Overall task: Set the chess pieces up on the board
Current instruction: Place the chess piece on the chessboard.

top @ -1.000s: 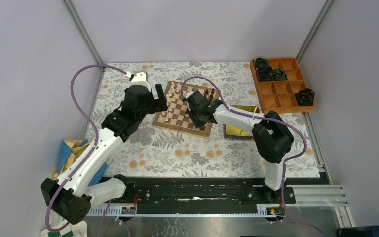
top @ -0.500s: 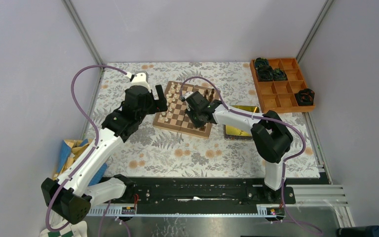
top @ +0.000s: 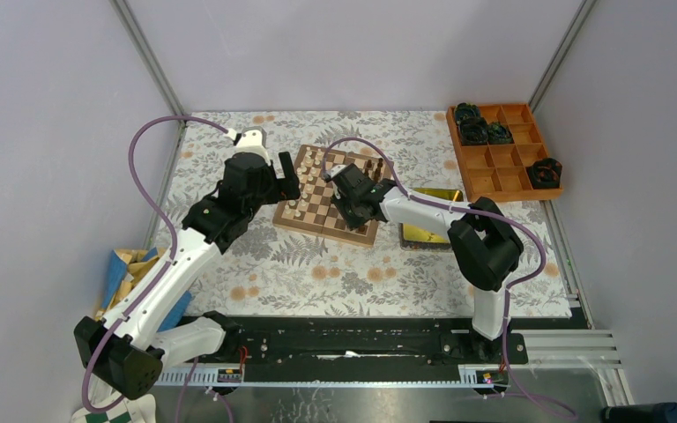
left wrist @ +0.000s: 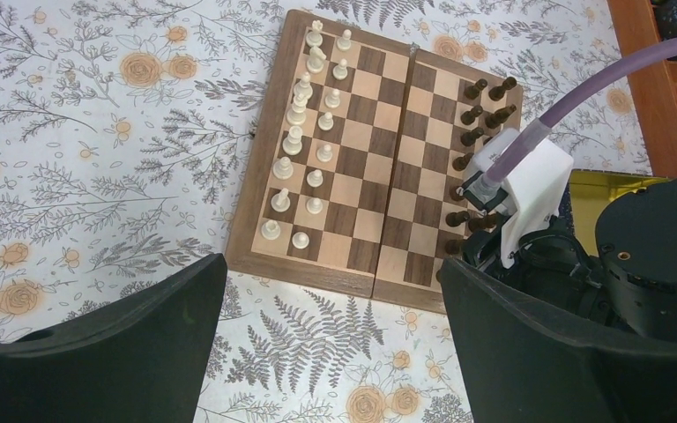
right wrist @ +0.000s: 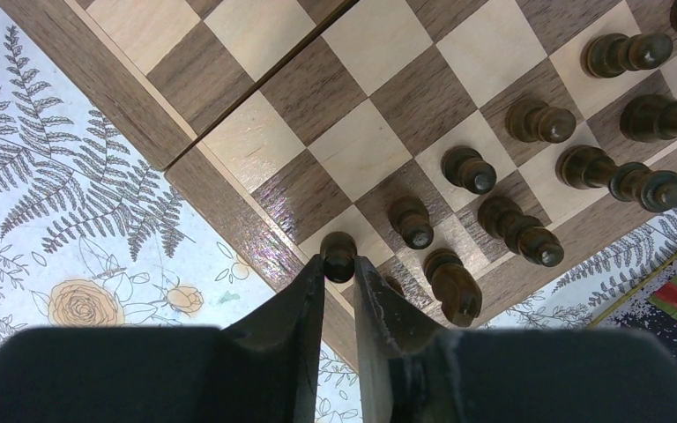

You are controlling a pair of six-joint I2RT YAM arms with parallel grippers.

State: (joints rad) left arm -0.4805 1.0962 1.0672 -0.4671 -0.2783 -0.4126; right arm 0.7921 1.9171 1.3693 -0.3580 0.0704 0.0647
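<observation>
The board [top: 317, 210] lies mid-table. Cream chess pieces [left wrist: 304, 150] stand in two rows along its left side, dark ones [left wrist: 476, 115] along its right. My right gripper [right wrist: 339, 264] is shut on a dark pawn [right wrist: 338, 250], which stands on a cream square at the board's [right wrist: 353, 150] near corner, beside other dark pieces [right wrist: 529, 159]. In the top view that gripper [top: 345, 201] is low over the board's right half. My left gripper [left wrist: 331, 291] hangs open above the cloth just off the board's [left wrist: 366, 167] left edge, holding nothing; from above, it [top: 287, 176] is at the board's left edge.
An orange compartment tray [top: 504, 167] with black gear-like lumps [top: 476, 128] sits at the back right. A shiny yellow tin [top: 432, 233] lies right of the board, under the right forearm. Blue and wooden blocks [top: 132, 273] lie at the left edge.
The right arm's elbow has shifted slightly left. Both grippers stay where they were.
</observation>
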